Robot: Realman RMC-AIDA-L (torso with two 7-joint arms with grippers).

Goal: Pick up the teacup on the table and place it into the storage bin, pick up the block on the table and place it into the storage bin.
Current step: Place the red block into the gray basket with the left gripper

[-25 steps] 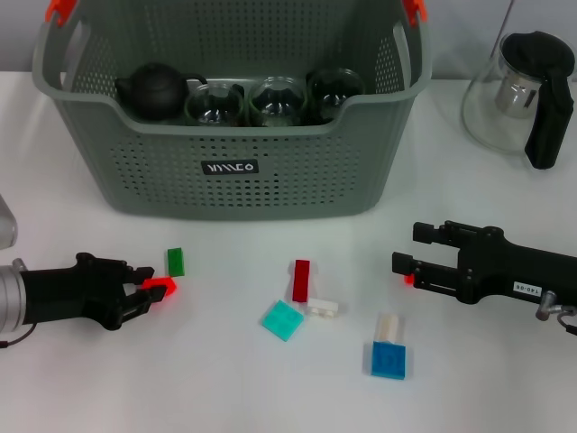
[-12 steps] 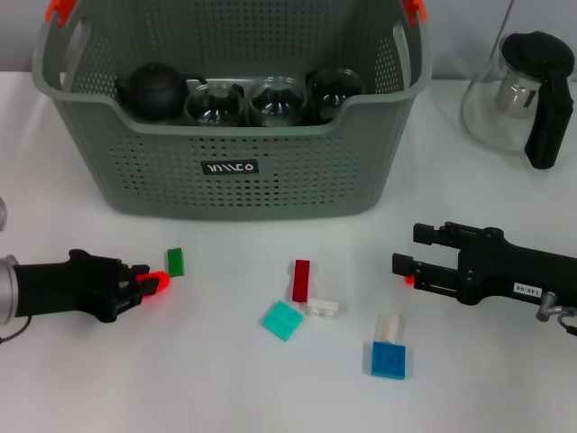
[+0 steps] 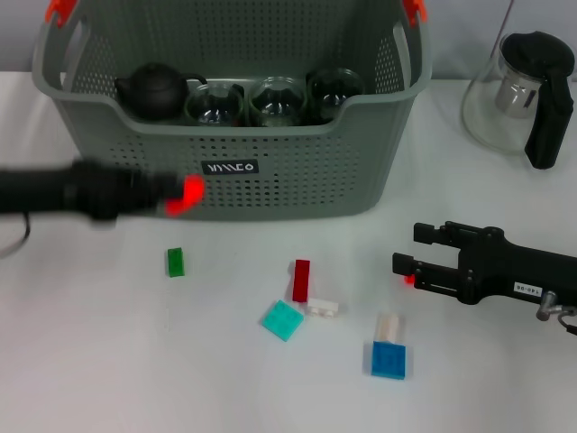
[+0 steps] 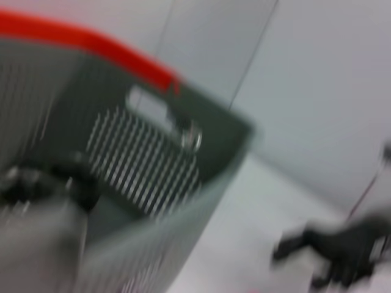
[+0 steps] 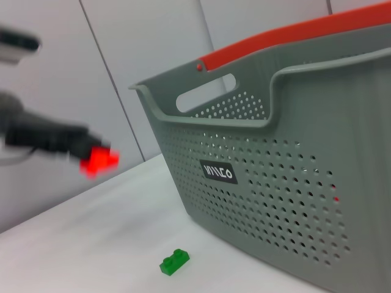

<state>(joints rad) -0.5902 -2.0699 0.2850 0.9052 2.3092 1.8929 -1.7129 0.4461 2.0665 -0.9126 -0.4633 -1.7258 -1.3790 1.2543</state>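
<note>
My left gripper [image 3: 173, 193] is shut on a small red block [image 3: 190, 192] and holds it in the air in front of the storage bin's [image 3: 270, 180] front wall, below its rim. The right wrist view shows the same red block [image 5: 98, 161] off to the side of the bin [image 5: 287, 165]. Three clear glass teacups [image 3: 216, 104] and a black teapot [image 3: 156, 88] stand inside the bin. A green block [image 3: 175, 262] lies on the table below the raised gripper. My right gripper [image 3: 406, 250] rests open and empty at the right.
Loose blocks lie mid-table: dark red [image 3: 300, 280], white [image 3: 322, 308], teal [image 3: 282, 319], and a blue one [image 3: 389, 359] joined to a cream one [image 3: 388, 326]. A glass pitcher with a black handle [image 3: 514, 95] stands at the back right.
My left gripper has risen from the table with the red block and swung toward the bin's front. The right arm has not moved.
</note>
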